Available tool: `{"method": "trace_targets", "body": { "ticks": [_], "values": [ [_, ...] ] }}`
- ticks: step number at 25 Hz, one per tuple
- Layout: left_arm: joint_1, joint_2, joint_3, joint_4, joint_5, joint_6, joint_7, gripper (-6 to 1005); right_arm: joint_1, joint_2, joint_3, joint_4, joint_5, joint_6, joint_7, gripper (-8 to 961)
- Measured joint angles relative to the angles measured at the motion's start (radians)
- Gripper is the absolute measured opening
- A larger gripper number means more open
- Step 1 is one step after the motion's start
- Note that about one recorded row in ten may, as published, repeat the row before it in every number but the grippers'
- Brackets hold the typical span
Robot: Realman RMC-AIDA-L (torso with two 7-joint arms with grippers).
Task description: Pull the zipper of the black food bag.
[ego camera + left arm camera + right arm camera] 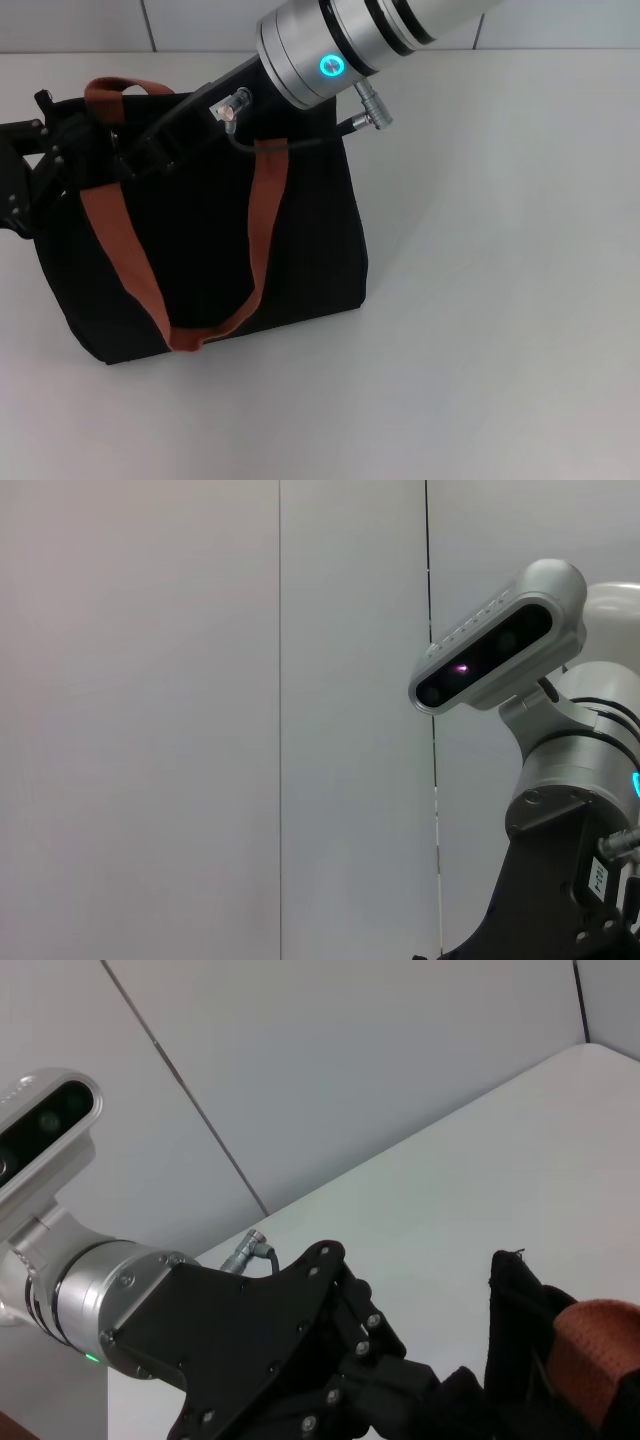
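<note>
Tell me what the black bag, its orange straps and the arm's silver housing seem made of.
The boxy black food bag looks like matte woven fabric: soft, slumped sides, no shine. Its rust-orange strap handles look like flat webbing, lying limp. The silver cylindrical arm housing looks like brushed metal with soft highlights, possibly painted.

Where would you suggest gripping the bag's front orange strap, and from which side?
Grip the front strap at its bottom bend, from the front: it hangs slack on the black food bag, while left gripper and right gripper crowd the top.
</note>
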State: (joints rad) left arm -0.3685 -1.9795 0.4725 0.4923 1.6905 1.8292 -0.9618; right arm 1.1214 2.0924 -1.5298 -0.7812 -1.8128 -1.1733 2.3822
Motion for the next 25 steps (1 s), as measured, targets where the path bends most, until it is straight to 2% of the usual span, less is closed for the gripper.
{"method": "trace_targets", "body": {
  "ticks": [5, 14, 22, 25],
  "values": [
    [0.003, 0.001, -0.001, 0.000, 0.000, 0.001, 0.000, 19, -0.030, 0.000, 0.000, -0.042, -0.005, -0.004, 0.000, 148],
    [0.005, 0.002, -0.002, 0.000, 0.000, 0.001, -0.004, 19, -0.048, -0.004, 0.005, -0.050, -0.014, -0.009, -0.010, 69],
    [0.008, 0.002, -0.011, 0.000, 0.000, 0.001, -0.008, 19, -0.097, -0.008, 0.009, -0.106, -0.014, -0.032, -0.026, -1],
    [0.009, 0.002, -0.011, 0.000, 0.000, 0.001, -0.008, 19, -0.110, -0.009, 0.018, -0.118, -0.015, -0.037, -0.026, 13]
  ]
}}
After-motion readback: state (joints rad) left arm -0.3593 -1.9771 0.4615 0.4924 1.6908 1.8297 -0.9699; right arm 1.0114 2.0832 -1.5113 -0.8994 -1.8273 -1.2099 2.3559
